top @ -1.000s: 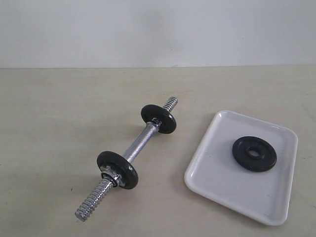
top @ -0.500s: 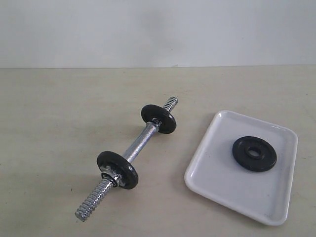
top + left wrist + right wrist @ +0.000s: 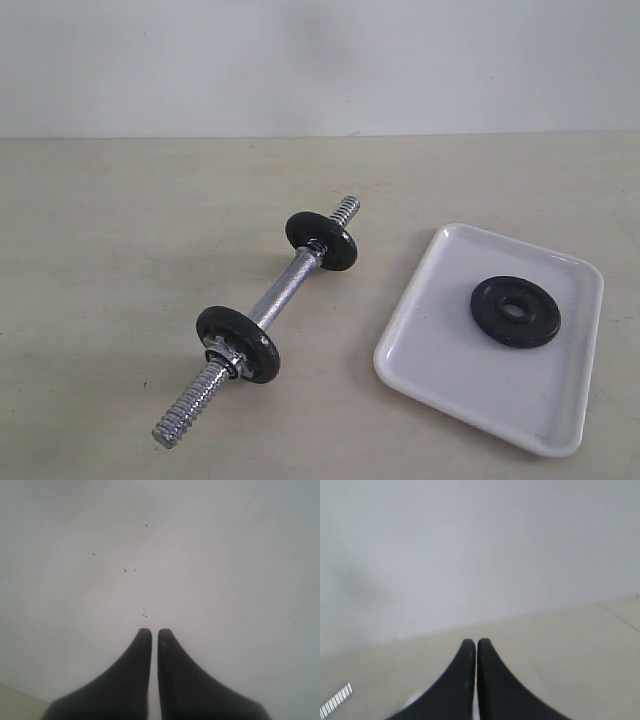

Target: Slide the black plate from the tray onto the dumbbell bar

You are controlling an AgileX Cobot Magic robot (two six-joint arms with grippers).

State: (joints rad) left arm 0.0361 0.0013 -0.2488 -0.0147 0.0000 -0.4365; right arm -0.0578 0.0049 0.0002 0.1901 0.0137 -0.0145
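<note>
- The black plate (image 3: 515, 311) lies flat in the tray (image 3: 440, 360), right of frame.
- The dumbbell bar (image 3: 282, 288) lies diagonally at centre-left, apart from the tray.
- The left gripper (image 3: 151, 632) is closed and empty.
- The right gripper (image 3: 471, 642) is closed and empty.

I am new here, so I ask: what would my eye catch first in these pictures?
The chrome dumbbell bar lies slanted on the beige table, carrying a far black disc and a near black disc. To its right, a white tray holds one loose black plate, lying flat.

no readable text, no labels, no numbers anywhere
</note>
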